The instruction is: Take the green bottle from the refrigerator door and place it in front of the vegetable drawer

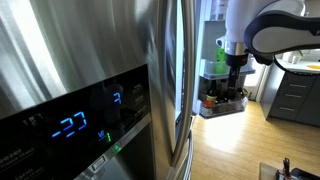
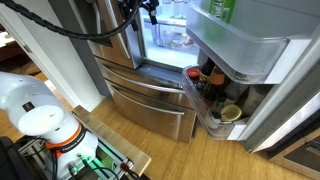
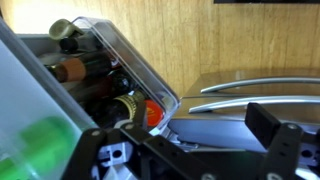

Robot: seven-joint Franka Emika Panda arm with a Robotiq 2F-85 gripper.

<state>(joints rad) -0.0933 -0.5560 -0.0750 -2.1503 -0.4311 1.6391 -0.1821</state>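
Note:
The refrigerator door (image 2: 262, 55) stands open, with a pale white lining and shelf racks. The green bottle (image 2: 221, 8) stands in its upper rack. It also shows in an exterior view (image 1: 219, 47) and as a green blur behind the translucent rack wall at the lower left of the wrist view (image 3: 40, 142). My gripper (image 1: 236, 66) hangs just beside the bottle, apart from it. In the wrist view its fingers (image 3: 185, 150) are spread wide with nothing between them. The vegetable drawer is in view.
The lower door rack (image 2: 205, 110) holds several dark jars and bottles, also in the wrist view (image 3: 85, 65). A stainless steel door with a blue display (image 1: 80, 120) fills the foreground. Steel freezer drawers with handles (image 2: 150, 100) sit below. There is wood floor (image 1: 225, 140).

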